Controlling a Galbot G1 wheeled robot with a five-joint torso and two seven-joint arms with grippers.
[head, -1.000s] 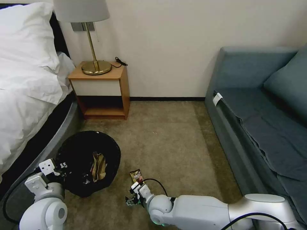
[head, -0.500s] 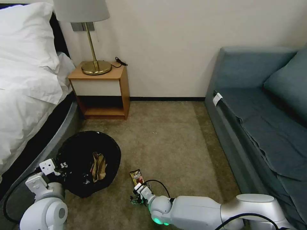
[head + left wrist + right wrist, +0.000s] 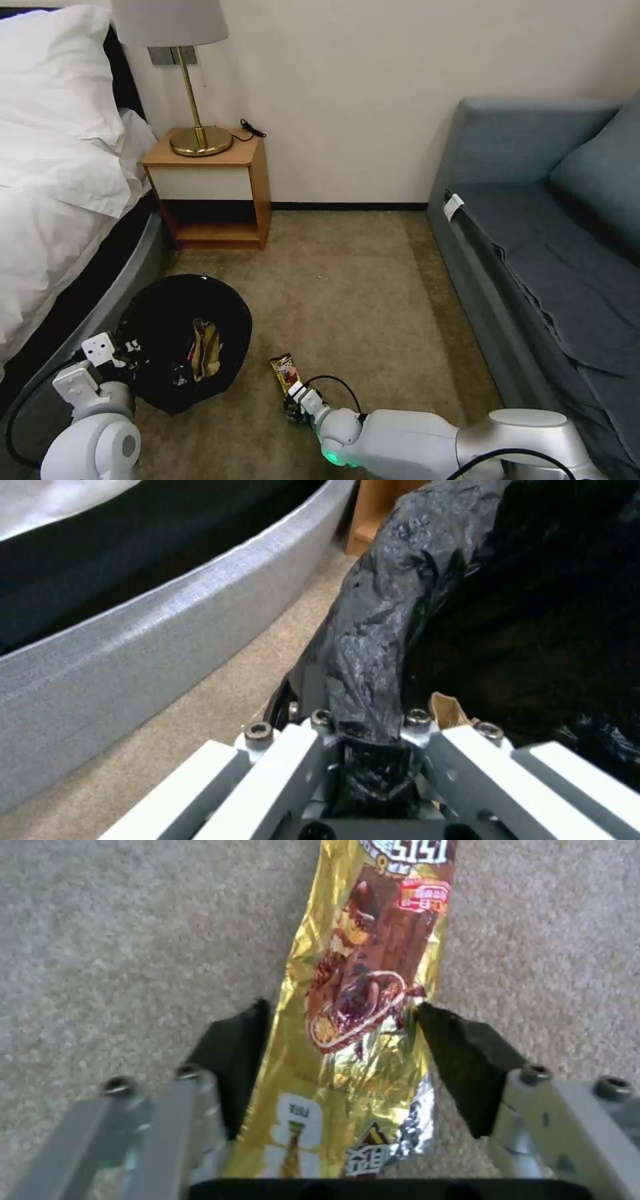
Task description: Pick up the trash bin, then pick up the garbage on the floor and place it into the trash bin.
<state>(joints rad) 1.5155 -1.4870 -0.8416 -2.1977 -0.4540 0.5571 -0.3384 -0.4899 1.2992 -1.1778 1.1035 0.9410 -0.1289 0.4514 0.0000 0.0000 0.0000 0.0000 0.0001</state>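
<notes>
Right wrist view: the right tool [image 3: 340, 1060] is spread around the gold snack wrapper [image 3: 363, 990] on the floor [image 3: 100, 940]. The left tool [image 3: 363, 740] pinches the trash bin [image 3: 180, 333] rim. One wrapper is inside; this one is left.

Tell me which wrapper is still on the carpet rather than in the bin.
The brown-yellow snack wrapper, lying flat on the floor between the right end effector's open fingers. The tan wrapper already sits inside the trash bin.

even, soft indoor light; glare on the gold wrapper [image 3: 360, 1005]; wrist views slightly blurred.
</notes>
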